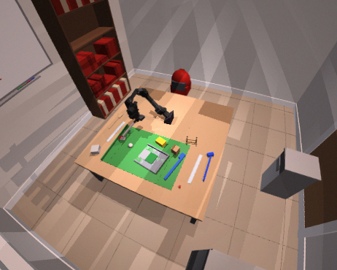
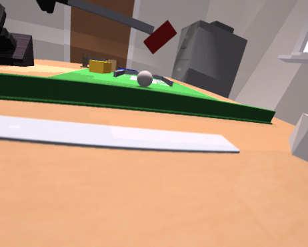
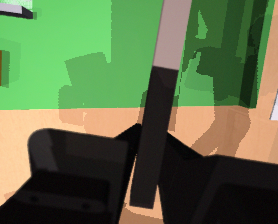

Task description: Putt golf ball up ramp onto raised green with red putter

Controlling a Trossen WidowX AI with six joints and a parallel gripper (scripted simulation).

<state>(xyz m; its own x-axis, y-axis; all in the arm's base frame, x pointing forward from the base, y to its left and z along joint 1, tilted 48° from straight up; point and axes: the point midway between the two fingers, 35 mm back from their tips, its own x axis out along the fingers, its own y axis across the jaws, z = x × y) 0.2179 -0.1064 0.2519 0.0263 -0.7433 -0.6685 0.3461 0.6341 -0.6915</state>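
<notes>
My gripper (image 1: 136,119) (image 3: 147,130) is shut on the dark grip of the red putter. Its grey shaft (image 1: 128,130) (image 2: 107,15) (image 3: 170,35) slants down to the red head (image 1: 122,138) (image 2: 160,37), which hangs a little above the left end of the green mat (image 1: 120,155) (image 2: 133,100) (image 3: 75,50). The white golf ball (image 1: 130,144) (image 2: 145,78) rests on the mat just right of the head, apart from it. The grey ramp platform with the raised green (image 1: 152,159) stands in the middle of the mat, beyond the ball.
A yellow block (image 1: 160,141) (image 2: 100,66), a brown block (image 1: 175,149) and a blue bar (image 1: 174,166) lie around the platform. White strips (image 1: 115,131) (image 1: 194,168) (image 2: 117,135) flank the mat. A blue putter (image 1: 208,166), a grey cube (image 1: 95,149) and a small rack (image 1: 191,140) lie on the table.
</notes>
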